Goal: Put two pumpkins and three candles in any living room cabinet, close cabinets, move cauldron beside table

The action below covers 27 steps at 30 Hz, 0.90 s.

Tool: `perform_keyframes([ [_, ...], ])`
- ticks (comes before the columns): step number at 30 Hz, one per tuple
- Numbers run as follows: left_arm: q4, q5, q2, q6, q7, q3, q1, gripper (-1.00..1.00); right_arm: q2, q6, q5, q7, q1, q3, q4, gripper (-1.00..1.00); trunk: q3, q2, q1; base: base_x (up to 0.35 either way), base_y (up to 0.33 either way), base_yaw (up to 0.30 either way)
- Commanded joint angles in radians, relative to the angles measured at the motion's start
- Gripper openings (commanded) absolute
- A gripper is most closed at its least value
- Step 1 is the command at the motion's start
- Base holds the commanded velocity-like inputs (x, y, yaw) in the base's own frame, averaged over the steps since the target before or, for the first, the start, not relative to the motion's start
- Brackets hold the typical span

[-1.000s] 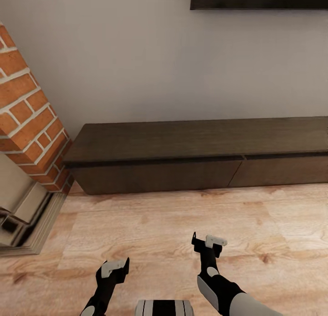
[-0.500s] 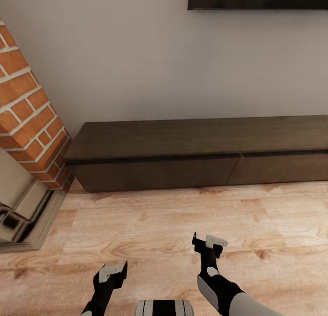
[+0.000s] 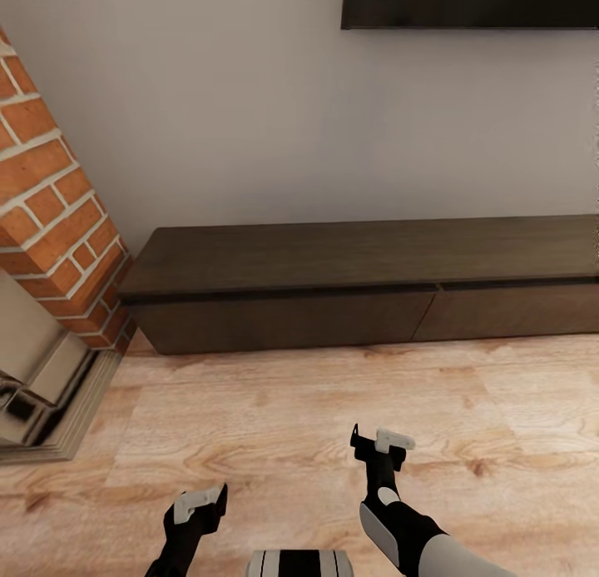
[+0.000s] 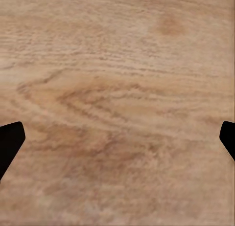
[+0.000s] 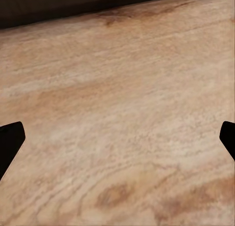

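The long, low dark-brown cabinet (image 3: 366, 290) stands against the grey wall, both of its handle-less drawers shut flush. My left gripper (image 3: 198, 504) hangs low over the wooden floor near my base, open and empty. My right gripper (image 3: 381, 441) is a little further forward, open too, with nothing between its fingers. In the left wrist view the fingertips (image 4: 11, 140) stand wide apart over bare floorboards. The right wrist view has the cabinet base (image 5: 73, 6) as a dark strip beyond the floor. Pumpkins, candles and cauldron are out of view.
A red brick fireplace column (image 3: 54, 219) with a stepped metallic surround (image 3: 42, 385) stands at the left, touching the cabinet's end. A dark wall-mounted panel (image 3: 470, 2) hangs above the cabinet. Light wooden floor (image 3: 333, 410) stretches between me and the cabinet.
My left gripper has dropped lower and back toward my base. The view has shifted slightly; the right arm is unmoved.
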<state>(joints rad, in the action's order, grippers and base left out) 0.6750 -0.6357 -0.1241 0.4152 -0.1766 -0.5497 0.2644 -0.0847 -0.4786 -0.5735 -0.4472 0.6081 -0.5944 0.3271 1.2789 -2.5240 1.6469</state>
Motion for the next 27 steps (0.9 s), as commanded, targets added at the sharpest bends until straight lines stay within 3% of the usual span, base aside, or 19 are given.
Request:
perform_keyframes([
  [1,0.001,-0.006,-0.002,0.003,-0.009,-0.007,0.001,1.00,0.000,-0.004,-0.009,-0.005,0.001,-0.008,0.000,1.00,-0.003,0.000,-0.001,0.000,0.000,0.000],
  [4,0.001,-0.007,-0.003,-0.028,-0.010,-0.005,0.001,1.00,0.000,-0.004,-0.009,-0.006,0.001,-0.008,0.000,1.00,-0.015,0.001,-0.002,0.000,0.000,0.000],
  [6,0.013,-0.011,-0.003,-0.090,-0.011,0.002,0.001,1.00,-0.001,-0.004,-0.009,-0.008,0.001,-0.008,0.000,1.00,-0.023,0.001,-0.003,0.000,0.000,0.000],
  [9,0.050,-0.055,-0.008,-0.235,-0.012,0.049,0.001,1.00,-0.001,-0.002,-0.009,-0.012,0.001,-0.008,0.000,1.00,-0.034,0.002,-0.004,0.000,0.000,0.000],
  [13,0.063,-0.085,-0.016,-0.315,-0.012,0.100,0.001,1.00,-0.001,-0.002,-0.008,-0.012,0.001,-0.008,0.000,1.00,-0.050,0.003,-0.006,0.000,0.000,0.000],
  [23,0.070,-0.091,-0.017,-0.333,-0.008,0.117,0.001,1.00,-0.003,-0.005,-0.001,-0.007,0.001,-0.010,0.000,1.00,-0.050,0.003,-0.006,0.000,0.000,0.000],
  [27,0.073,-0.091,-0.017,-0.334,-0.008,0.119,0.001,1.00,-0.004,-0.005,0.000,-0.007,0.001,-0.010,0.000,1.00,-0.065,0.004,-0.008,0.000,0.000,0.000],
])
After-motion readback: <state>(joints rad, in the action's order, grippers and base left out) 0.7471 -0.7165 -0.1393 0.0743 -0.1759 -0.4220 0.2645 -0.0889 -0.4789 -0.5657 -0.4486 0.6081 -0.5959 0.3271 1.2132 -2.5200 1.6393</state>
